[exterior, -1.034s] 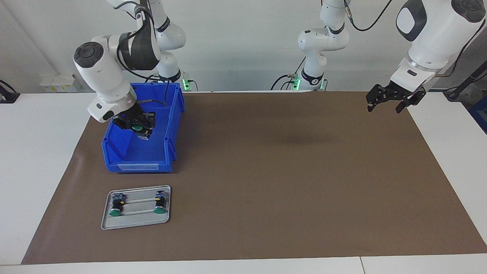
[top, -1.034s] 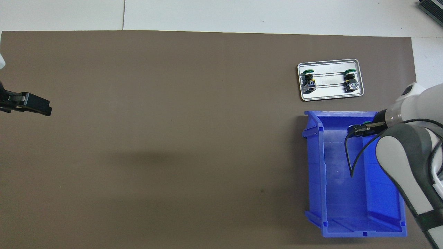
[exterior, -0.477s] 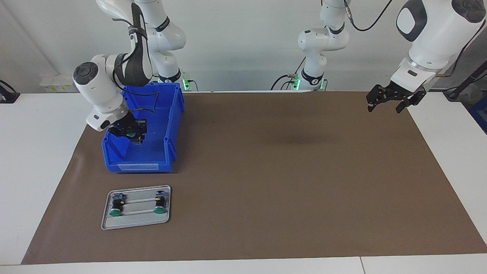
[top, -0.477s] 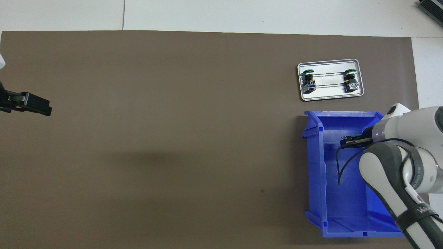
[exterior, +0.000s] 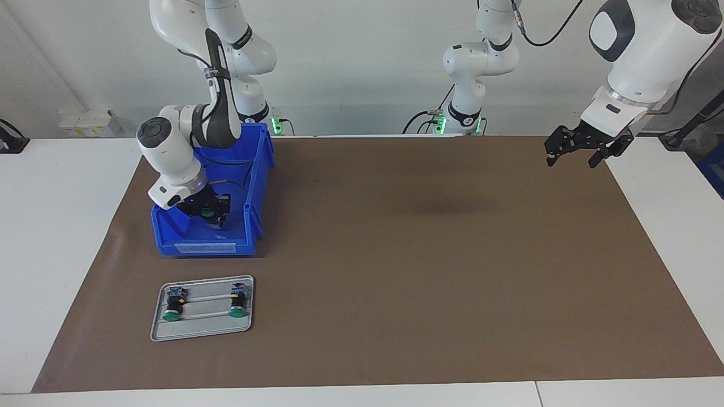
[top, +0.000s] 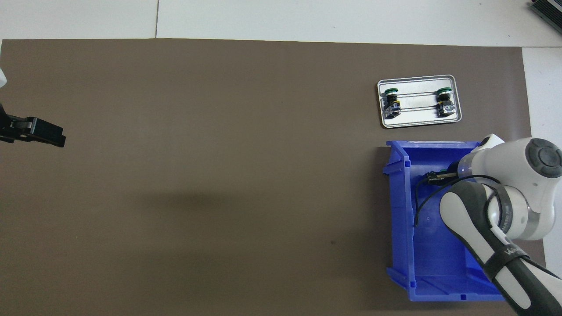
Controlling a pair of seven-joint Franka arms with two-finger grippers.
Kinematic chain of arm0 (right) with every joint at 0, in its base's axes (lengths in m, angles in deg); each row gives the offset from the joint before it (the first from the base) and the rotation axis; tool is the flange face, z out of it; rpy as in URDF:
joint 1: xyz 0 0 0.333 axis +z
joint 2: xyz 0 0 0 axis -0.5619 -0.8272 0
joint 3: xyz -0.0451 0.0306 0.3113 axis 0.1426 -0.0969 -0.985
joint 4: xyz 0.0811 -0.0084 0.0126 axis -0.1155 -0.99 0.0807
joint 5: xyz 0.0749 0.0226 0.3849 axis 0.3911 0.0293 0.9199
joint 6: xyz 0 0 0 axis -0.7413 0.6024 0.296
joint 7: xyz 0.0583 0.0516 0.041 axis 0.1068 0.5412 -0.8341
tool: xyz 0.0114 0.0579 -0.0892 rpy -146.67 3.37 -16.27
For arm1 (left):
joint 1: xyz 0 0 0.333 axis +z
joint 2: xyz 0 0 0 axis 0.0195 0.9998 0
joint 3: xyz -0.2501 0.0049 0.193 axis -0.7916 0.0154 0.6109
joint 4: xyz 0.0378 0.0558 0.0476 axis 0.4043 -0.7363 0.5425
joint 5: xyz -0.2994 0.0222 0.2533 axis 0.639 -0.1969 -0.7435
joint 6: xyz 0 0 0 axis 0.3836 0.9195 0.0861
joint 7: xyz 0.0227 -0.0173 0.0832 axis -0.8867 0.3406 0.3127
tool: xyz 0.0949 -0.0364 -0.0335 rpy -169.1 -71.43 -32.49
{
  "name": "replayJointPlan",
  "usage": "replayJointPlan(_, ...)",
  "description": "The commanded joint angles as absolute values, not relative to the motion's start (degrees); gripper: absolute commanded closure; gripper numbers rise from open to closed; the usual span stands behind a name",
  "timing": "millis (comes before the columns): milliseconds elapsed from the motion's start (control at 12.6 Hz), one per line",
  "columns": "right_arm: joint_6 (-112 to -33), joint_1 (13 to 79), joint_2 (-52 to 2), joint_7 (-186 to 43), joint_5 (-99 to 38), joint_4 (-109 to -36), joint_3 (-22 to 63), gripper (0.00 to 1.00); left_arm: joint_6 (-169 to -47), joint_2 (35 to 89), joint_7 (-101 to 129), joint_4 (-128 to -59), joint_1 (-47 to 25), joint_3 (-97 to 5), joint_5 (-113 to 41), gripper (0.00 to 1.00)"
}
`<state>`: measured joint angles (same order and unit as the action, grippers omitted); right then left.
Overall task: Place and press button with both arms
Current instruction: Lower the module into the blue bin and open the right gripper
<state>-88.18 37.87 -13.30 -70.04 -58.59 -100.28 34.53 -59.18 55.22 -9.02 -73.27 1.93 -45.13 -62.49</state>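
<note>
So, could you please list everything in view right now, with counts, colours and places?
button in the gripper: one, green cap, held by the right gripper low inside the blue bin.
buttons on the tray: two, green caps with black bodies, lying one at each end of the tray.
tray: one, grey, on the mat at the right arm's end, farther from the robots than the bin.
blue bin: one, blue, on the mat at the right arm's end.
mat: one, brown, covering most of the table.
table: one, white.
right gripper: one, black, shut on the button, low inside the bin.
left gripper: one, black, open, waiting over the mat's edge at the left arm's end.
</note>
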Motion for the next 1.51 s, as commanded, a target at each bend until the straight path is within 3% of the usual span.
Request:
replayJointPlan(0,-89.84,39.1,-13.79,-65.88,-57.79,-101.01,34.22,0.46,-60.63,53.4,-9.3,-75.62,2.08,-45.19,-63.38,0.0)
replayJointPlan(80,-90.2,39.89,-14.06,-64.91,-57.79,-101.01,34.22,0.38,-60.63,53.4,-9.3,-75.62,2.08,-45.19,-63.38,0.0)
replayJointPlan(159,-89.85,40.42,-14.06,-64.29,-57.87,-100.92,34.22,0.23,-60.63,53.4,-9.3,-75.62,2.08,-45.19,-63.38,0.0)
replayJointPlan(239,-89.41,40.25,-14.06,-64.9,-57.87,-100.66,34.22,0.0,-60.63,53.4,-9.3,-75.62,2.08,-45.19,-63.38,0.0)
replayJointPlan(477,-86.79,39.11,-11.79,-68.06,-57.79,-99.26,34.48,0.0,-60.63,53.4,-9.3,-75.62,2.08,-45.19,-63.38,0.0)
replayJointPlan(796,-74.32,37.44,-5.46,-67.63,-57.87,-92.94,34.66,0.0,-60.63,53.4,-9.3,-75.62,2.08,-45.19,-63.38,0.0)
replayJointPlan(1432,-54.03,35.68,-6.75,-63.94,-59.45,-67.39,34.66,0.0,-60.63,53.4,-9.3,-75.62,2.08,-45.19,-63.38,0.0)
